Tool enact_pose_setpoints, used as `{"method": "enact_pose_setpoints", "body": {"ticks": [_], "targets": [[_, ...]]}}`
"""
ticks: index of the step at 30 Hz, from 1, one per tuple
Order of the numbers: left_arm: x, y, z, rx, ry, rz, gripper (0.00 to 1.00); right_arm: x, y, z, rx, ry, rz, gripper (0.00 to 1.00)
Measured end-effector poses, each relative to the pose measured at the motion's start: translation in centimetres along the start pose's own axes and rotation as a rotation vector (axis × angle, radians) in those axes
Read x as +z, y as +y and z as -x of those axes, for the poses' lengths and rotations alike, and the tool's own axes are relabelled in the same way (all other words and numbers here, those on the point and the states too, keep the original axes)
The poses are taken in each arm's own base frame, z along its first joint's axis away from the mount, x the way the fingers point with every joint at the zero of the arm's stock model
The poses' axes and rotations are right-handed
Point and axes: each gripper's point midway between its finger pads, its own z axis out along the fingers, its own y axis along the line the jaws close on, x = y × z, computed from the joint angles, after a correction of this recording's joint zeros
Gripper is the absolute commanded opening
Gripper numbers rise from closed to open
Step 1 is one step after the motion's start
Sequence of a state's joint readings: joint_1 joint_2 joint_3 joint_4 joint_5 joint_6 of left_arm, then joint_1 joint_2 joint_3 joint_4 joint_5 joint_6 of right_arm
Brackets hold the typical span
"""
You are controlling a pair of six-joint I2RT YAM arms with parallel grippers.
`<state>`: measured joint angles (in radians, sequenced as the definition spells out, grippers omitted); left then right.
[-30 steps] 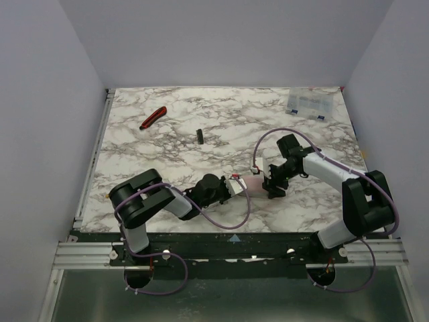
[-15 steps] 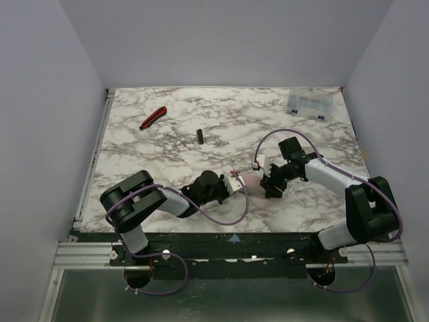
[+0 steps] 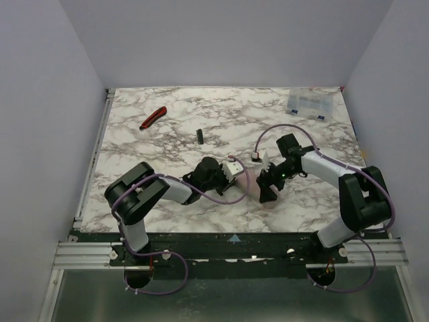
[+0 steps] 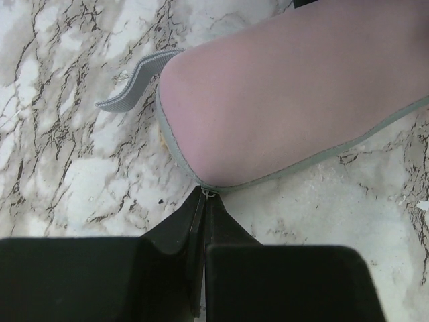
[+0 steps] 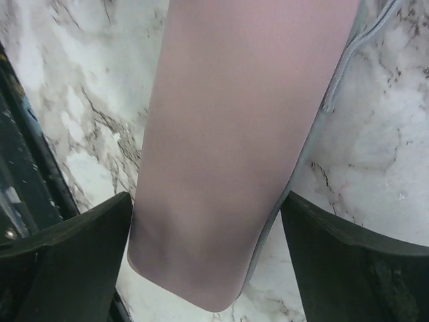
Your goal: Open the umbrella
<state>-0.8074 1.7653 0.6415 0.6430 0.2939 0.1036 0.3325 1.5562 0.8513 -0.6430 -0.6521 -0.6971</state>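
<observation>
Since the compact peach-pink fabric umbrella (image 5: 248, 134) is seen furled, the opening is judged barely begun, with all spreading left to be done. Plain pale walls (image 3: 40, 100) are seen around a white, grey-veined marble tabletop (image 3: 167, 147). The umbrella is laid near its front middle, straddled by the wide-spread fingers of the right gripper (image 5: 206, 201); the left gripper (image 4: 204, 201) is closed, tips at its edge.

Marble tbl (image 3: 268, 111), pale lilac walls (image 3: 228, 40)

umbrella (image 4: 281, 100): peach-pink, grey trim | table (image 3: 167, 134): white marble, dark veins | tool (image 3: 153, 118): red-black
</observation>
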Motion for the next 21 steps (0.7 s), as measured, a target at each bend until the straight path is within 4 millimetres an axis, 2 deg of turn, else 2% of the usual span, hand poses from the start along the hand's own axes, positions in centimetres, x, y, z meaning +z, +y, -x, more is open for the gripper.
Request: {"method": "enact_pose_setpoints", "body": {"ticks": [3, 7, 14, 17, 21], "targets": [[0.1, 0.1, -0.1, 0.0, 0.002, -0.018, 0.0, -0.2, -0.1, 1.4, 0.071, -0.032, 0.022, 1.0], [0.2, -0.1, 0.0, 0.011, -0.002, -0.041, 0.0, -0.4, -1.2, 4.0, 0.158, -0.086, 0.023, 0.99], [0.3, -0.2, 0.0, 0.019, -0.004, -0.056, 0.0, -0.3, -5.0, 8.3, 0.292, -0.194, -0.032, 0.78], [0.3, -0.1, 0.0, 0.019, -0.005, -0.057, 0.0, 0.1, -6.2, 9.7, 0.336, -0.228, -0.045, 0.76], [0.3, -0.1, 0.0, 0.017, -0.006, -0.057, 0.0, 1.1, -7.2, 10.1, 0.379, -0.24, -0.044, 0.74]]}}
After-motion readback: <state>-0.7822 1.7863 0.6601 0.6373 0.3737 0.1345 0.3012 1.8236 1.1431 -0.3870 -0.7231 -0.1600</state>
